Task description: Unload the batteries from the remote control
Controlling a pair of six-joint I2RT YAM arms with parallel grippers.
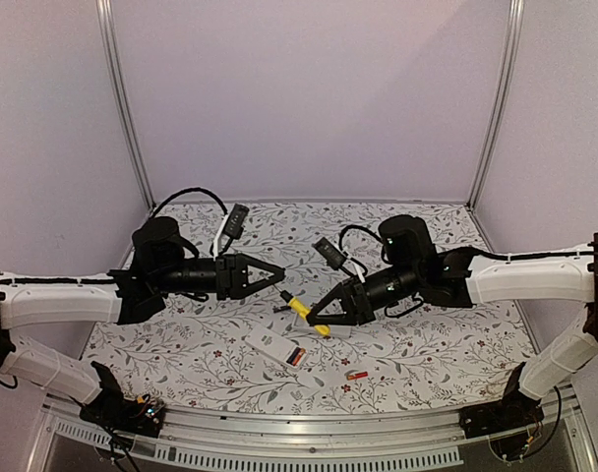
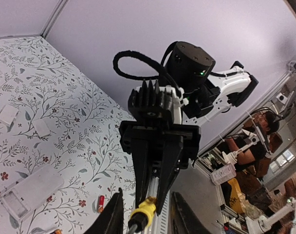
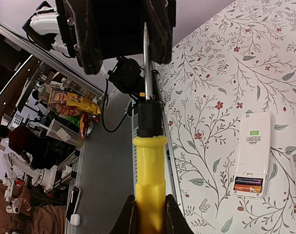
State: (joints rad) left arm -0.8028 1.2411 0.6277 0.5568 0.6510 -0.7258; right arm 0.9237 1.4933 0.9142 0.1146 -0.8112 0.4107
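Right wrist view shows the right tool [image 3: 149,214] closed tight on the yellow handle of the screwdriver [image 3: 150,165], its shaft pointing up at the left tool [image 2: 147,222], which is partly open and grips nothing. The remote [image 3: 255,141] lies on the table [image 1: 181,344] with its bay uncovered and two batteries [image 3: 247,184] seated inside; a loose red one [image 1: 356,375] rests nearby. Passing the screwdriver to the left tool seems to be the step in hand. Next, the left tool must likely close on the shaft and the right one let go.
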